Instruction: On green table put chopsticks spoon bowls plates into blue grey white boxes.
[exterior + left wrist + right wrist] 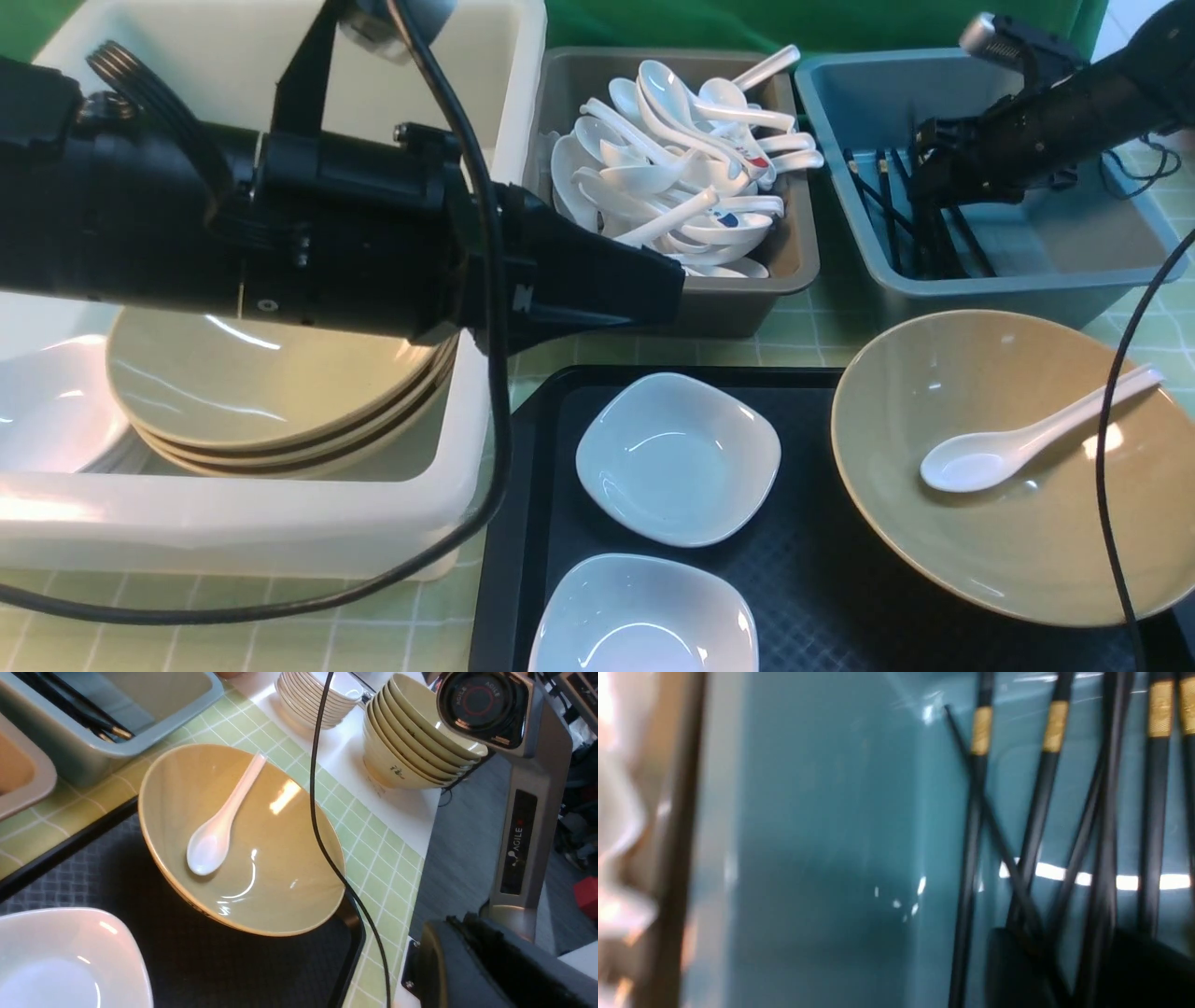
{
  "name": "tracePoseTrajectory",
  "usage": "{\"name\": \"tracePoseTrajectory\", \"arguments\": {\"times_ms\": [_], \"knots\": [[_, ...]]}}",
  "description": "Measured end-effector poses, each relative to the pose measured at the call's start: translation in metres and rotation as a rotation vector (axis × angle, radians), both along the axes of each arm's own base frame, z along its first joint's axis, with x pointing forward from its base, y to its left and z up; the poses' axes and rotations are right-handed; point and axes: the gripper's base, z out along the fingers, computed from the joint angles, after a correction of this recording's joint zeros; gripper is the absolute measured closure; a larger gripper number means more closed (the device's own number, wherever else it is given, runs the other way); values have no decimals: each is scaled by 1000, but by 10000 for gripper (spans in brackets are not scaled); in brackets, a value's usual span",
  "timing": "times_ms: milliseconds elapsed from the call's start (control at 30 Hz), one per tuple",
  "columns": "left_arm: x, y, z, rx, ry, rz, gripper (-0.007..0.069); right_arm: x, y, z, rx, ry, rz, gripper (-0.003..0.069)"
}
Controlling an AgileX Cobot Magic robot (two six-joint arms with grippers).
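Note:
A wide tan bowl [1008, 523] rests on the right of the tray with a white spoon [1018, 443] in it. Two small white plates [679, 457] [644, 616] lie beside it. The white box [467, 448] holds stacked tan bowls [261, 392]. A heap of spoons [681, 177] fills the grey box [747, 299]. My right gripper [934, 201] [1064, 935] is down in the blue-grey box [1074, 252], open, fingers apart over several chopsticks [887, 215] [1036, 812] lying there. My left gripper [677, 280] [453, 917] is shut and empty, between the white and grey boxes.
The black tray [812, 579] sits on the green table [803, 336]. A black cable [1111, 448] hangs across the tan bowl. In the left wrist view, stacks of tan bowls [411, 742] and white dishes [313, 700] stand past the table's edge, beside the robot's pillar [528, 812].

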Motion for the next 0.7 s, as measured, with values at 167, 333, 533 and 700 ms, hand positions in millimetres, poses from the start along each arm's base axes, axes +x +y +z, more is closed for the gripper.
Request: {"name": "tracePoseTrajectory", "arguments": {"times_ms": [167, 333, 533, 700], "knots": [[-3, 0, 0, 1, 12, -32, 627, -21, 2, 55, -123, -98, 184, 186], [-13, 0, -3, 31, 43, -139, 627, -90, 23, 158, -415, -362, 782, 152], [-18, 4, -9, 129, 65, -161, 627, -173, 47, 176, -719, -374, 1172, 151], [-29, 10, -2, 159, 28, -155, 627, -204, 47, 111, -953, -188, 1319, 151]]}}
